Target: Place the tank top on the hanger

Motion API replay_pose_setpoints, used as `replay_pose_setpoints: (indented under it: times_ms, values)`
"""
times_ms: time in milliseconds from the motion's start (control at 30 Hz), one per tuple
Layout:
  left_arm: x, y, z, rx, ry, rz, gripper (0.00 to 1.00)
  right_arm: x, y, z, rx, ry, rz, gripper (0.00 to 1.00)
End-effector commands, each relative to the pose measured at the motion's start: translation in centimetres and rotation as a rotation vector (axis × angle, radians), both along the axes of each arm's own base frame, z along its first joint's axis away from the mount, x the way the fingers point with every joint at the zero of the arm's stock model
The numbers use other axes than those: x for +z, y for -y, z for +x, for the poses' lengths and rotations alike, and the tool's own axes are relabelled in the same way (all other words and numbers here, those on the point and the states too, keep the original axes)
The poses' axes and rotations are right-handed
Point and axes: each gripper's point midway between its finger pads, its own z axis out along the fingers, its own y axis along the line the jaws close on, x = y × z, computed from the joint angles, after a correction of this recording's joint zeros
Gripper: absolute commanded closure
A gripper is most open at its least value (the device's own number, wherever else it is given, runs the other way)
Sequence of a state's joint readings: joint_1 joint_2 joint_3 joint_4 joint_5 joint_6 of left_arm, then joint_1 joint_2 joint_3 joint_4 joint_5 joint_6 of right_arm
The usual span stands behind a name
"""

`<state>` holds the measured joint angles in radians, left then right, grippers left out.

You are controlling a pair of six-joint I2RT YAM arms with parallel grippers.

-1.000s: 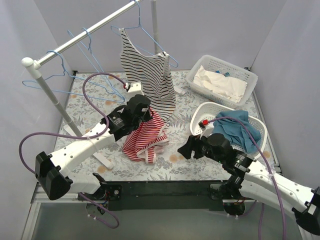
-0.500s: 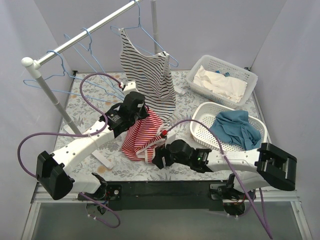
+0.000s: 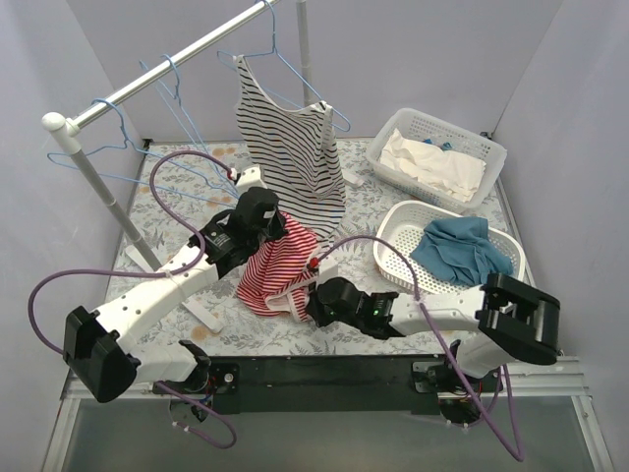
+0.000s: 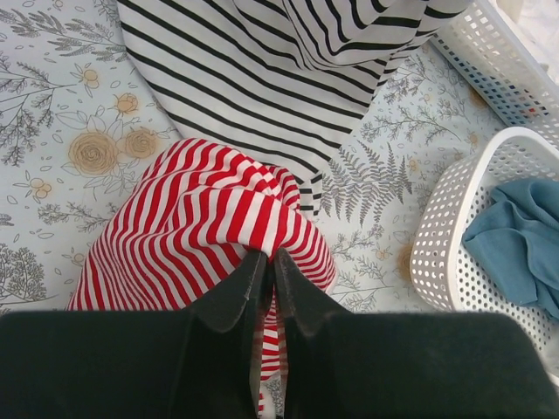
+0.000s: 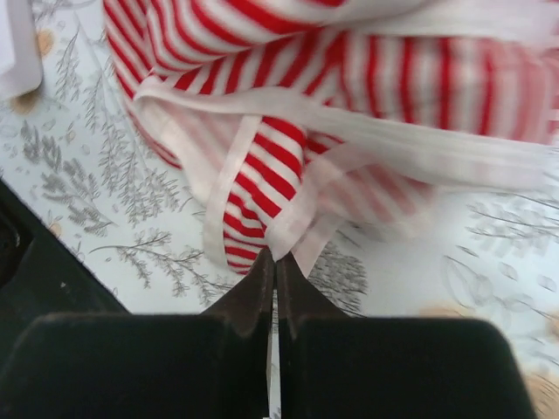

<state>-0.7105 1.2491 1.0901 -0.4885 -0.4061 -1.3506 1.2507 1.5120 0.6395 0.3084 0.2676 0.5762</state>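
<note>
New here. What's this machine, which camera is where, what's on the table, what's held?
Two robot arms bolted at the near edge of the table. The wide picture looks down from above and behind them; the other two come from a camera on each wrist. The left tool and the right tool are each shut on the tank top, red-and-white striped. On the right sit two white baskets, one holding a blue garment. A black-and-white striped top and empty hangers hang on the rail.

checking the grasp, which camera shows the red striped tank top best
The top external view: most of the red-and-white striped tank top shows, held between the left claw and right claw. The left wrist view shows only its bunched upper part in that claw; the right wrist view shows, blurred, its white trim pinched.
</note>
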Motion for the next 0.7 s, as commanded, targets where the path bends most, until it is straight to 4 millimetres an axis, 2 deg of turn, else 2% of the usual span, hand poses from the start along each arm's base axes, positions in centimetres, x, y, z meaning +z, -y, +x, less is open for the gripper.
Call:
replay_pose_setpoints:
  times_ms: [0, 33, 67, 100, 167, 200, 300, 333, 400, 433, 467, 533, 633, 667]
  values:
    - [1.2, -1.6, -0.9, 0.022, 0.041, -0.022, 0.92, 3.0, 6.4, 3.3, -0.288, 0.122, -0.083, 0.99]
    - [1.6, -2.0, -1.3, 0.027, 0.051, -0.030, 0.92, 3.1, 7.8, 3.7, -0.334, 0.134, -0.101, 0.99]
    - [1.1, -2.3, -1.6, 0.032, 0.045, -0.027, 0.91, 3.0, 9.4, 3.7, -0.379, 0.127, -0.131, 0.99]
    - [1.0, -2.6, -1.8, 0.037, 0.046, -0.028, 0.91, 3.5, 11.7, 3.8, -0.424, 0.145, -0.175, 0.99]
    - [1.1, -3.3, -2.5, 0.047, 0.050, -0.037, 0.87, 3.4, 13.7, 3.7, -0.443, 0.148, -0.216, 0.99]
    - [0.2, -3.6, -3.1, 0.045, 0.032, -0.032, 0.85, 3.5, 14.1, 3.3, -0.416, 0.132, -0.212, 0.99]
    - [-0.9, -4.0, -4.3, 0.024, 0.009, -0.035, 0.77, 2.5, 14.3, 1.7, -0.346, 0.054, -0.199, 0.99]
    - [-1.0, -3.9, -4.6, 0.006, 0.006, -0.038, 0.67, 1.6, 14.5, 1.1, -0.325, 0.030, -0.208, 0.99]
    - [-0.4, -2.9, -5.5, -0.093, 0.016, -0.058, 0.51, 0.9, 13.7, -0.1, -0.262, -0.020, -0.176, 0.99]
    - [0.1, -2.0, -6.0, -0.161, 0.023, -0.070, 0.36, 0.6, 13.5, -0.5, -0.238, -0.034, -0.171, 0.99]
    - [0.5, -1.2, -6.4, -0.224, 0.032, -0.079, 0.35, -0.2, 13.6, -1.3, -0.210, -0.065, -0.178, 0.99]
    - [1.7, 0.5, -7.1, -0.323, 0.035, -0.114, 0.34, -0.6, 13.4, -1.7, -0.204, -0.087, -0.163, 0.99]
    - [1.7, 2.7, -7.8, -0.388, 0.033, -0.087, 0.33, -1.2, 13.7, -2.1, -0.212, -0.105, -0.144, 0.99]
    - [1.4, 4.1, -8.9, -0.433, 0.030, -0.066, 0.35, -1.4, 13.9, -2.1, -0.214, -0.106, -0.138, 0.99]
